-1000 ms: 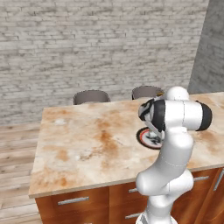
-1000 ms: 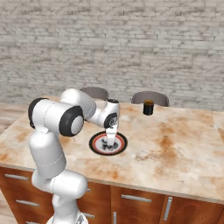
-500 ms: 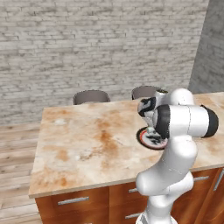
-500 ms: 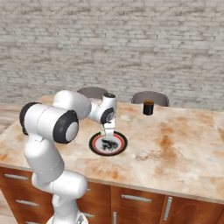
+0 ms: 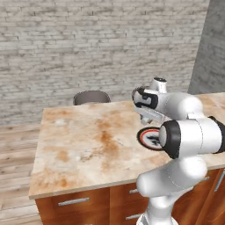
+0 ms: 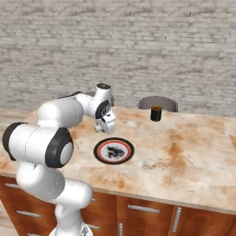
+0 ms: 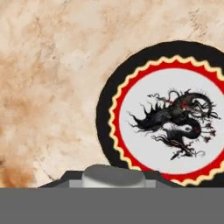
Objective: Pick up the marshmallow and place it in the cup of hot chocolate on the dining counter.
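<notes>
A: Counter (image 6: 193,156) first, w/ the arm up over it. Why so high?
B: Prob. to clear the plate (image 6: 114,150) en route to the cup (image 6: 156,113), well apart at the back edge.
A: Plate's bare, cocoa in the cup?
B: Can't tell from here.
A: Gripper (image 6: 107,130)?
B: Jaws clamped on the marshmallow (image 7: 113,176), lifted off.

no readable text or labels, plate (image 7: 175,127) bears a dragon picture only
</notes>
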Motion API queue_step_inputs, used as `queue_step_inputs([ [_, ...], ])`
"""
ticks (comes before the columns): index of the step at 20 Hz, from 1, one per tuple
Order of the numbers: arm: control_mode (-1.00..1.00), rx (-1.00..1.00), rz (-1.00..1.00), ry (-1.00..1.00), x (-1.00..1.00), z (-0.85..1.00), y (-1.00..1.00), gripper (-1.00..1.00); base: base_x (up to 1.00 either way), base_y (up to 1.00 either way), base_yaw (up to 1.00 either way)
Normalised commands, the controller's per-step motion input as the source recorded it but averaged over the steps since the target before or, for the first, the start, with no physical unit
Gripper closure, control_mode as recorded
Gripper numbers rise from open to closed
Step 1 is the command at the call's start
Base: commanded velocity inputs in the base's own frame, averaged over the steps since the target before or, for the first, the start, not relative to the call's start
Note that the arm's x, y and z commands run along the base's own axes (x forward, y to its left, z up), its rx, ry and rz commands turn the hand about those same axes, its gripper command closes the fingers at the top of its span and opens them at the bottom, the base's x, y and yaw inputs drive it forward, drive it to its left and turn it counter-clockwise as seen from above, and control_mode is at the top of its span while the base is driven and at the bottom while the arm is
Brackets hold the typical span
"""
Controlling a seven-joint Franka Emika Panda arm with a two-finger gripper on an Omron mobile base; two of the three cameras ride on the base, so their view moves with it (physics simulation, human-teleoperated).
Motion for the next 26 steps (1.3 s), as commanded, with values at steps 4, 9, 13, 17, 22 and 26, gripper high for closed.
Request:
queue_step_inputs([
  [4,-1.0,-0.04,0.7,-0.2,-0.28,0.56,0.56,1.0,0.0,0.0,0.0],
  [9,-1.0,0.0,0.62,-0.35,-0.43,0.38,0.49,1.0,0.0,0.0,0.0],
  [13,-1.0,0.0,0.57,-0.42,-0.41,0.07,0.46,1.0,0.0,0.0,0.0],
  [17,-1.0,-0.16,0.38,-0.26,-0.49,0.13,0.44,1.0,0.0,0.0,0.0],
  [22,-1.0,-0.3,0.21,-0.01,-0.48,0.56,0.13,1.0,0.0,0.0,0.0],
  [26,-1.0,-0.36,0.15,0.01,-0.43,0.69,0.0,1.0,0.0,0.0,0.0],
])
